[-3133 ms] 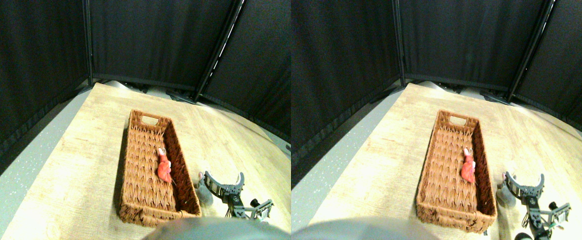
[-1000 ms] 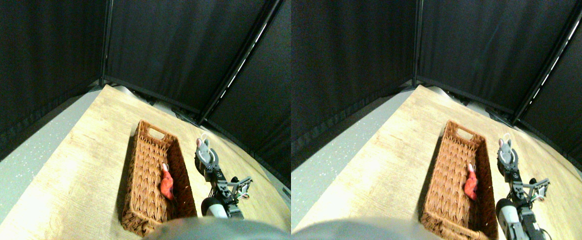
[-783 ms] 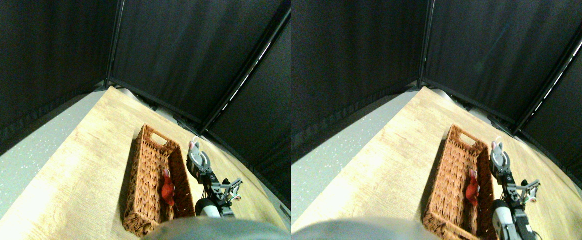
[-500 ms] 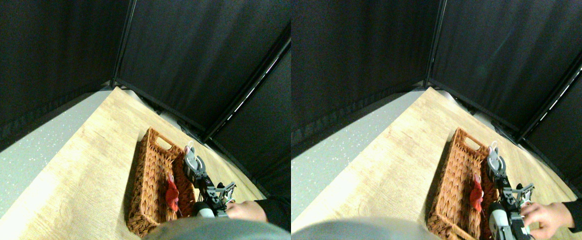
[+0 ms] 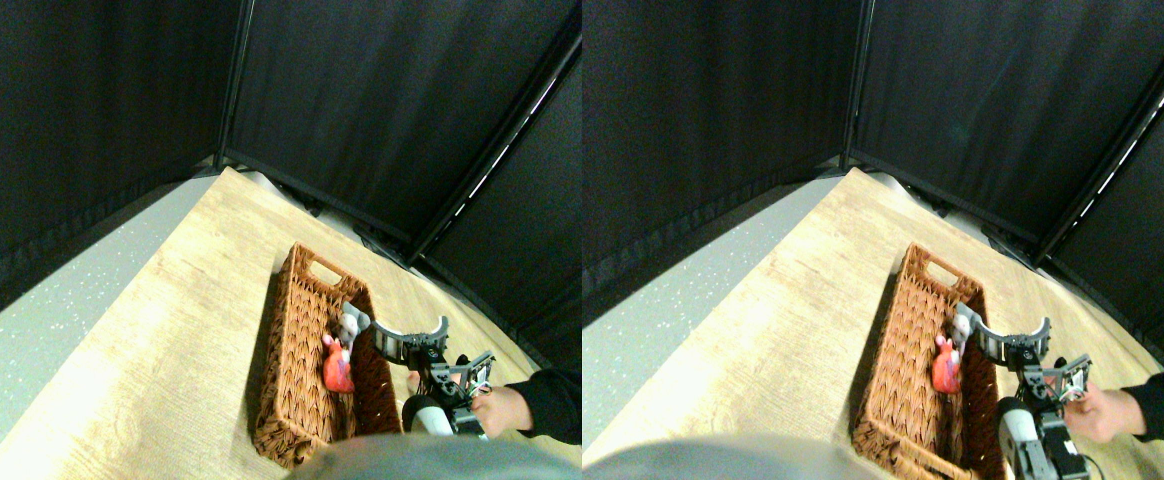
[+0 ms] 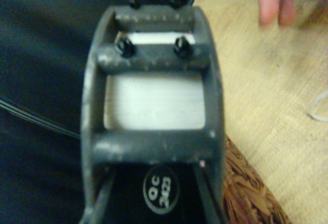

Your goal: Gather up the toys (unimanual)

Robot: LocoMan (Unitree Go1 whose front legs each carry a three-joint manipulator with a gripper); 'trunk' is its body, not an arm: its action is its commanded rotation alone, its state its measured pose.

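Note:
A grey plush toy [image 5: 349, 322] is inside the woven basket [image 5: 287, 340], against its right wall, just above a red-pink toy [image 5: 337, 368] that lies on the basket floor. My right gripper [image 5: 412, 334] hangs over the basket's right rim, open, its jaws spread wide with nothing between them. One jaw tip is close beside the grey toy; whether they touch is unclear. In the wrist view a dark jaw frame fills the middle, with a corner of the basket [image 6: 248, 193] past it.
A person's hand [image 5: 498, 410] in a dark sleeve reaches in from the right, next to my manipulator's base; its fingers [image 6: 277, 1] show in the wrist view. The basket stands on a wooden tabletop [image 5: 192, 330] with black curtains [image 5: 362, 100] behind.
My gripper, shut on the grey toy half a second ago, now stands open, and the toy sits in the basket by the red one. The hand is still close by. The camera has shifted.

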